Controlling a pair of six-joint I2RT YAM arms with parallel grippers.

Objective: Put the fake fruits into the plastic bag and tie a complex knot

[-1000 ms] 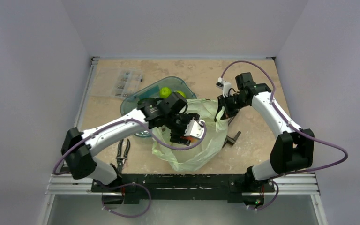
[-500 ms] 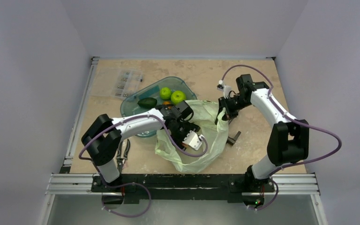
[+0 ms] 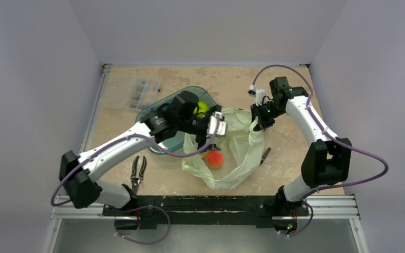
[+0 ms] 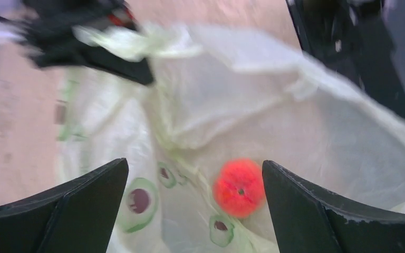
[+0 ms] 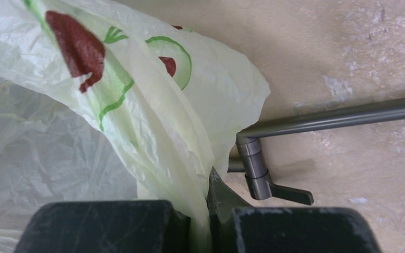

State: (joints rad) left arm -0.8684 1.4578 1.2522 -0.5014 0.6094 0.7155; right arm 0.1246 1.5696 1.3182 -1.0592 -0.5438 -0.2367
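Note:
The pale green plastic bag [image 3: 242,153] lies open mid-table, printed with avocado shapes. An orange-red peach [image 3: 213,158] lies inside it on the bottom; it also shows in the left wrist view [image 4: 238,187]. My left gripper [image 3: 209,142] hangs open and empty above the bag's left rim, and its fingertips frame the peach from above [image 4: 195,163]. My right gripper [image 3: 256,118] is shut on the bag's right rim and holds it up [image 5: 205,211]. One green apple [image 3: 202,107] shows in the teal tub [image 3: 172,141]; the left arm hides the other fruits.
Black pliers [image 3: 138,168] lie near the left arm's base. A clear parts box [image 3: 137,92] sits at the back left. A metal hex-key-like tool [image 3: 265,154] lies just right of the bag, seen close in the right wrist view [image 5: 263,174].
My left gripper let go of the peach inside the bag, then rose and drew back toward the tub. My right gripper kept the rim and shifted slightly up and right.

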